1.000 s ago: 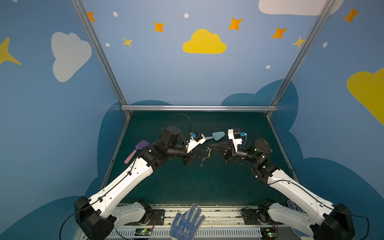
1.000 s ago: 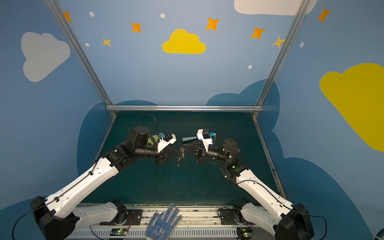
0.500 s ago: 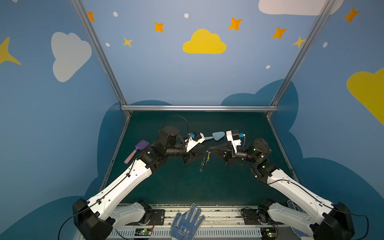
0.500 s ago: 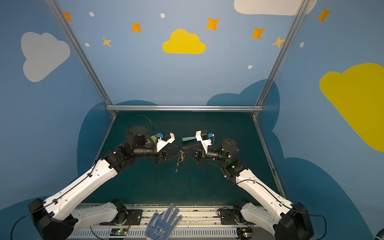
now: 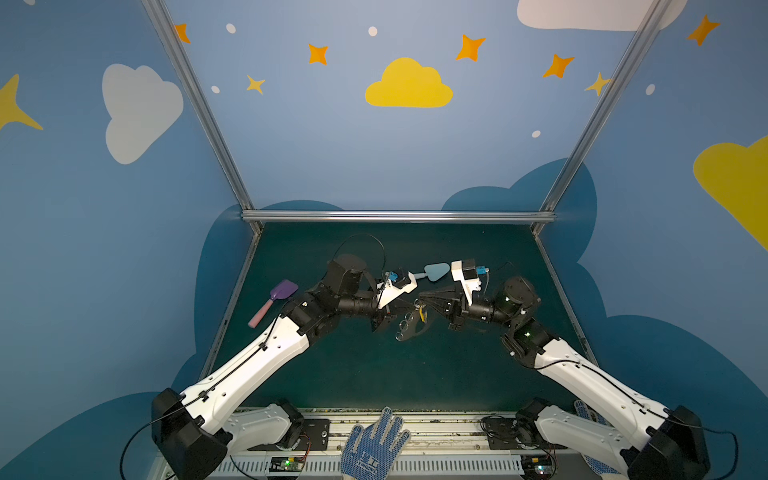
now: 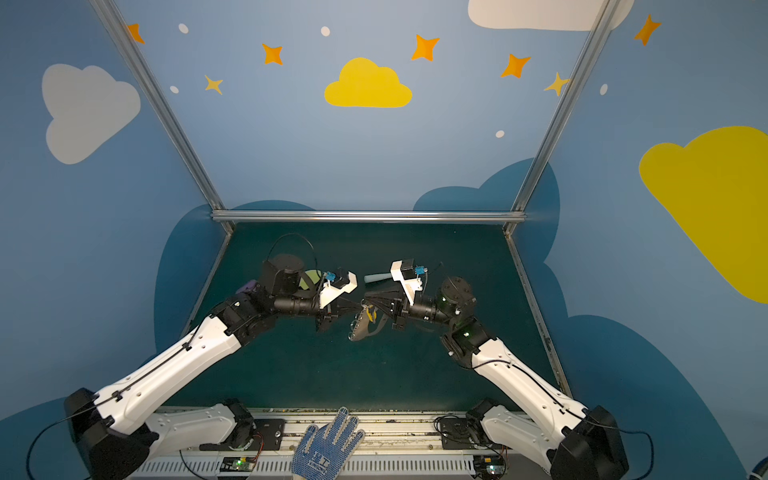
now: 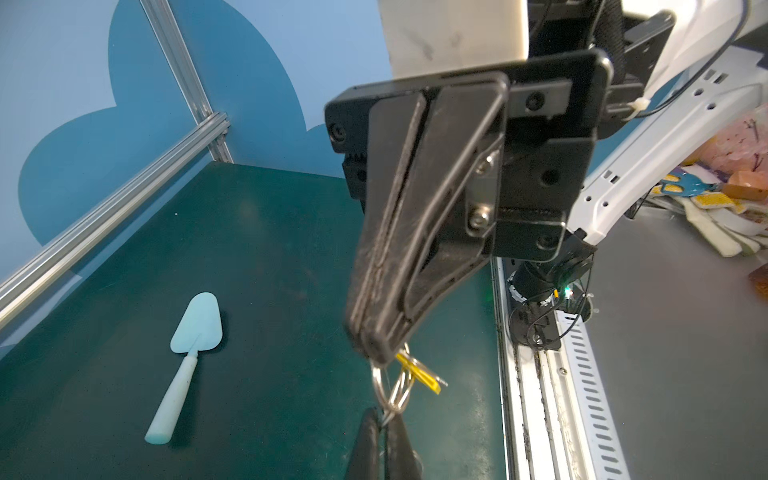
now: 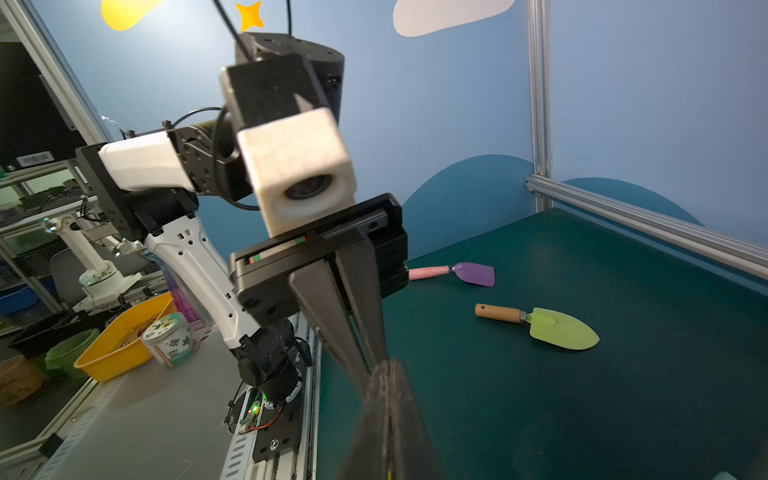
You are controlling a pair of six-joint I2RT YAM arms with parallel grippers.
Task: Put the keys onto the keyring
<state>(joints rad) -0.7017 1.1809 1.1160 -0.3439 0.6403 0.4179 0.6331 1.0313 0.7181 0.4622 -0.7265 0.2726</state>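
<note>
Both grippers meet tip to tip above the middle of the green mat. In the left wrist view my left gripper [image 7: 384, 420] is shut on a small metal ring [image 7: 397, 390] linked to a larger ring. My right gripper [image 7: 372, 348] is shut on that larger ring, beside the yellow tag of the keys [image 7: 420, 373]. In both top views the grey keyring plate [image 5: 409, 329] [image 6: 360, 328] hangs tilted below the two tips, with the yellow tag [image 5: 422, 314] at its upper edge. The right wrist view shows both grippers tip to tip; the right one's fingers hide the keys.
A purple shovel with a pink handle [image 5: 276, 300] lies at the mat's left. A light blue trowel [image 7: 191, 345] lies behind the grippers. A green trowel with a wooden handle [image 8: 555, 328] lies under the left arm. A blue glove [image 5: 376, 446] rests on the front rail.
My left gripper opened, drew back a little, then shut again on the ring. The hanging plate swung and now sits more tilted. The right gripper stayed shut and hardly moved.
</note>
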